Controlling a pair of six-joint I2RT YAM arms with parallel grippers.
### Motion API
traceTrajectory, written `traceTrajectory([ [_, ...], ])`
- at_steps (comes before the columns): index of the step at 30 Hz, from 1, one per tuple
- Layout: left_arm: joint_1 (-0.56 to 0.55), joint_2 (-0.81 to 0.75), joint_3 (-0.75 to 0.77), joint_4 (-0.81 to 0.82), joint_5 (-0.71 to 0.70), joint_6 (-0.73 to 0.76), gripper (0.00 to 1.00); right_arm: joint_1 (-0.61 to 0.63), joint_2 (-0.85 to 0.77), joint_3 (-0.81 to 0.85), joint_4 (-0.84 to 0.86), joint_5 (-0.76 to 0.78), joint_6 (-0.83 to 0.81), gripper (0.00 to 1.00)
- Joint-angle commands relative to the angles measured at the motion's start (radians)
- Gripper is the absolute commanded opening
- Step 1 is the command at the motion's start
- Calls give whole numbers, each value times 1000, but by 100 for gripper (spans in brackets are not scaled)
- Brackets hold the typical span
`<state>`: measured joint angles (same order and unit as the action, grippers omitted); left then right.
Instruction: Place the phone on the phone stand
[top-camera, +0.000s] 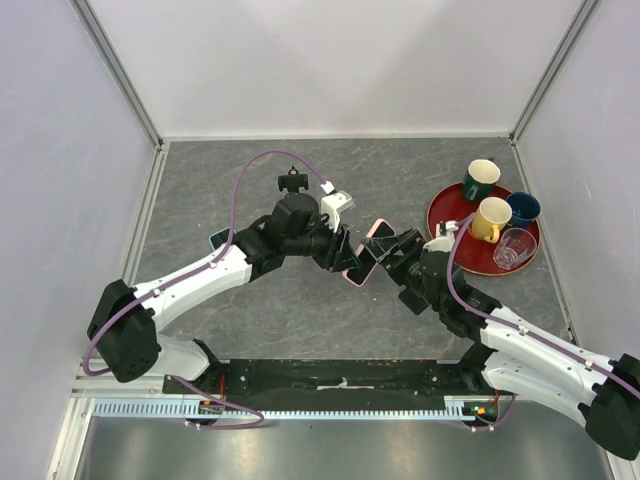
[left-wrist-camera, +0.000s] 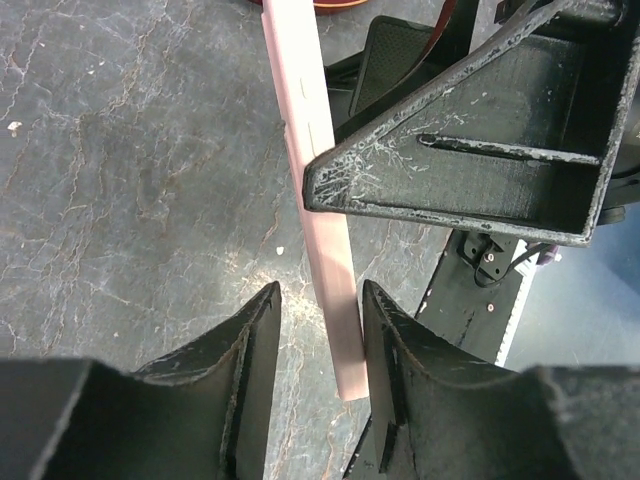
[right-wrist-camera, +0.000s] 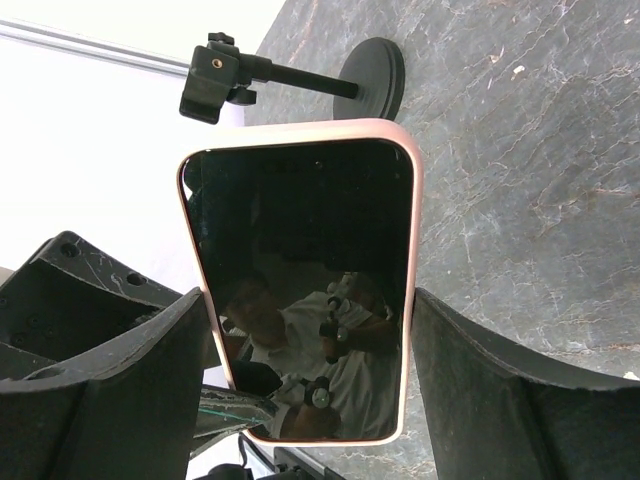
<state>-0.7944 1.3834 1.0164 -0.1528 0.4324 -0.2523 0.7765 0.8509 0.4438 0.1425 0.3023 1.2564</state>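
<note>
Top external: the phone (top-camera: 362, 265) is held tilted at mid-table (top-camera: 290, 310), where the two arms meet. The right gripper (top-camera: 388, 252) comes at it from the right and the left gripper (top-camera: 340, 255) from the left, so both sets of jaws sit at the phone. The phone stand (top-camera: 291, 182) is upright beyond the left jaws, apart from them and from the phone. Well to the right of the right jaws is a red tray (top-camera: 437, 205) carrying a green mug (top-camera: 480, 180), a yellow mug (top-camera: 490, 218), a blue cup (top-camera: 523, 208) and a clear glass (top-camera: 513, 248). A corner of a light-blue phone (top-camera: 217, 238) shows behind the left jaws, beside that arm. Left wrist: the phone (left-wrist-camera: 325, 250) is seen edge-on, with its near end inside the left gripper (left-wrist-camera: 320, 292). The finger (left-wrist-camera: 400, 380) on the picture's right touches the pink rim. A strip of table shows between the rim and the other finger (left-wrist-camera: 230, 380), so these jaws are released, not clamping. Farther along the rim, a finger (left-wrist-camera: 470, 180) of the right gripper lies against the phone. Right wrist: the dark screen of the phone (right-wrist-camera: 300, 250) faces the camera, lengthwise within the right gripper (right-wrist-camera: 310, 300). One finger presses each long pink edge, so these jaws are clenched on the phone across its width. The far short end juts past the fingertips. The phone stand (right-wrist-camera: 375, 68) is beyond that end and does not touch it.
</note>
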Motion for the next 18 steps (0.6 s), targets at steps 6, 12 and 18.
traceTrajectory([
  [6, -5, 31, 56, -17, -20, 44, 47, 1, 0, 82, 126, -54, -5, 0],
  [12, -5, 65, 71, -27, 14, 22, 41, 3, 25, 84, 149, -86, -3, 0],
  [18, -5, 51, 88, -51, -3, 44, 3, 3, 20, 99, 157, -135, -142, 19],
])
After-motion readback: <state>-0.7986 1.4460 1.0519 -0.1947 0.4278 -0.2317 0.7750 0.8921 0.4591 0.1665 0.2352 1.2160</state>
